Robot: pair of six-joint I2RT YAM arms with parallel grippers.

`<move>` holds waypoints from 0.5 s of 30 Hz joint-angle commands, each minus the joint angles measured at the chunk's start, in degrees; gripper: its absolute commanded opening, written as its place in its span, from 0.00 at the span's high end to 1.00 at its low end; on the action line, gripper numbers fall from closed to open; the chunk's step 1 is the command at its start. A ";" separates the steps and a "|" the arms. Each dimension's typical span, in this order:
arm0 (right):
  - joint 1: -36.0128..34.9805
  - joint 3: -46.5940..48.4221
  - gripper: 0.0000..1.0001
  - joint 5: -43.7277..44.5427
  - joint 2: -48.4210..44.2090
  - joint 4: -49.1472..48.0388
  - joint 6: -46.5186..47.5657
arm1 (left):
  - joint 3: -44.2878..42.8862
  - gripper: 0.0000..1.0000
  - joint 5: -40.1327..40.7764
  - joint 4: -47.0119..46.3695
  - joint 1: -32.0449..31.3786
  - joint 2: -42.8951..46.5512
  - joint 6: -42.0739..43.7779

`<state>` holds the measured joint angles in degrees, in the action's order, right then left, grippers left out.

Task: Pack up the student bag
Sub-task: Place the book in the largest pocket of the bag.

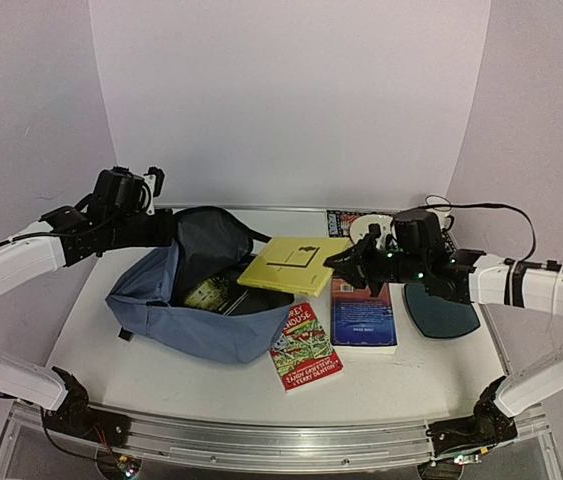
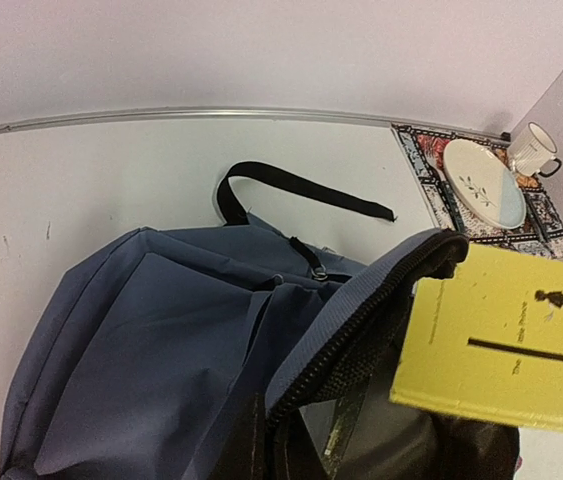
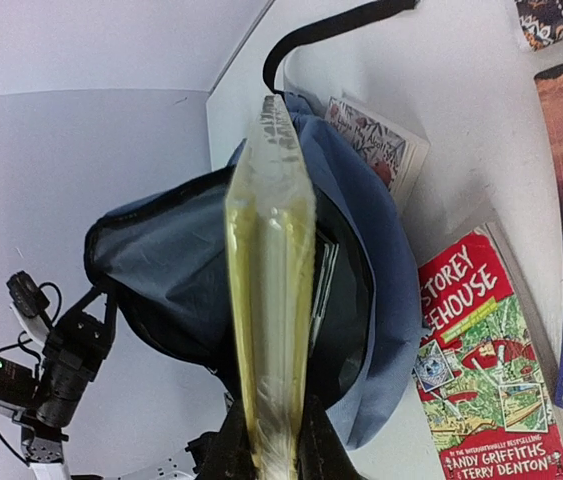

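Two paperbacks lie flat nearest the arm bases: a red cartoon-covered paperback (image 1: 304, 347) and, just beside it at 2 o'clock, a dark blue paperback (image 1: 363, 312). A dark oval thing (image 1: 441, 308) that I cannot identify sits at 3 o'clock of these. One soft slate-blue fabric student bag (image 1: 191, 320) lies at 9 o'clock of the books, left of the table's middle, with its mouth gaping toward 3 o'clock. A fourth, dark-covered book (image 1: 211, 293) is already inside it. The left gripper (image 1: 166, 228) is pinched on the bag's upper zipper rim, lifting it so the mouth stands open. The right gripper (image 1: 346, 262) is clamped on the 3 o'clock edge of one thin yellow softcover book (image 1: 291, 262), holding it tilted above the table. That book's long axis runs from 3 to 9 o'clock, and its free end hangs over the bag's mouth. The opening thus lies at 9 o'clock of the right gripper, so that arm seems placed to slide the book in. Farthest, at 1 o'clock, are one patterned mat (image 2: 419, 165), one pale plate (image 2: 483, 185) and one white mug (image 2: 533, 150).
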<state>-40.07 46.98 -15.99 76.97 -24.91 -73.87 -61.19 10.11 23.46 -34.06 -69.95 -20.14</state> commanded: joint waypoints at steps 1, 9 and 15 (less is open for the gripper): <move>-3.99 3.49 1.00 -0.64 2.61 -8.85 0.39 | -2.49 1.00 -1.97 -9.13 0.40 1.00 -1.02; -8.74 10.98 1.00 0.99 12.86 -12.95 -0.50 | -0.56 1.00 -9.75 -12.34 0.32 4.63 -1.19; -11.22 15.48 1.00 4.84 19.52 -14.65 -2.31 | 1.54 1.00 -14.40 -12.83 0.31 7.60 -1.54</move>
<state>-49.80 56.40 -13.93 94.28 -30.11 -75.00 -59.81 -0.32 18.50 -34.06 -66.19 -21.10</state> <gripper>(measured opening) 0.120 0.024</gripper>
